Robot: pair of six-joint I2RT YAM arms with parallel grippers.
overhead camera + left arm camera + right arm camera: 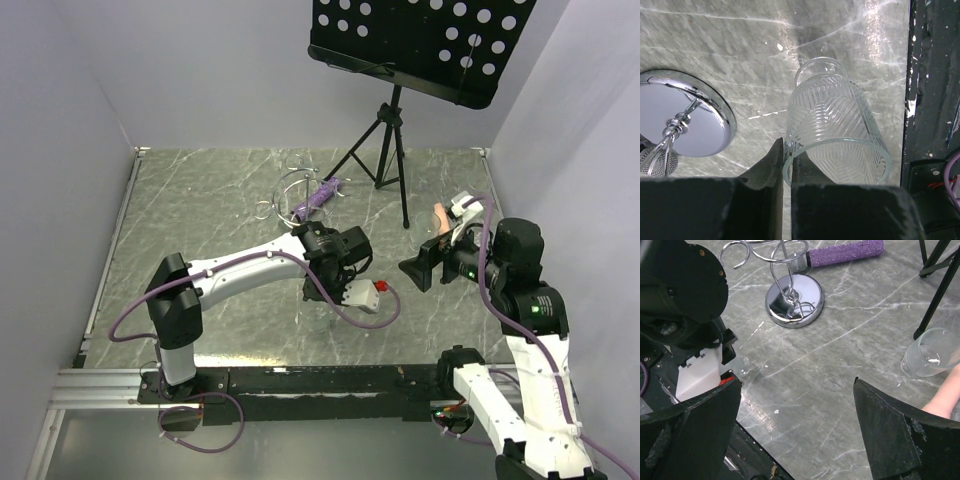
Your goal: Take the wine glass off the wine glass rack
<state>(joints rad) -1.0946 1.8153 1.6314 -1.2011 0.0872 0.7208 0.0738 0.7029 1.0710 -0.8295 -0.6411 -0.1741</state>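
Observation:
My left gripper [786,145] is shut on the rim of a clear cut-pattern wine glass [832,130], one finger inside the rim and one outside. The glass hangs clear of the rack, low over the marble table, to the right of the rack's round disc base [690,120]. From above, the chrome wire rack [290,195] stands just behind my left gripper [318,285]. No glass shows on its loops. It also shows in the right wrist view [795,302]. My right gripper [797,382] [418,268] is open and empty over bare table, right of the left arm.
A purple handle [845,252] lies behind the rack. A black tripod music stand [390,130] stands at the back right. A second clear glass [932,352] sits by the tripod leg, with a skin-coloured, stick-like object next to it. Walls enclose the table.

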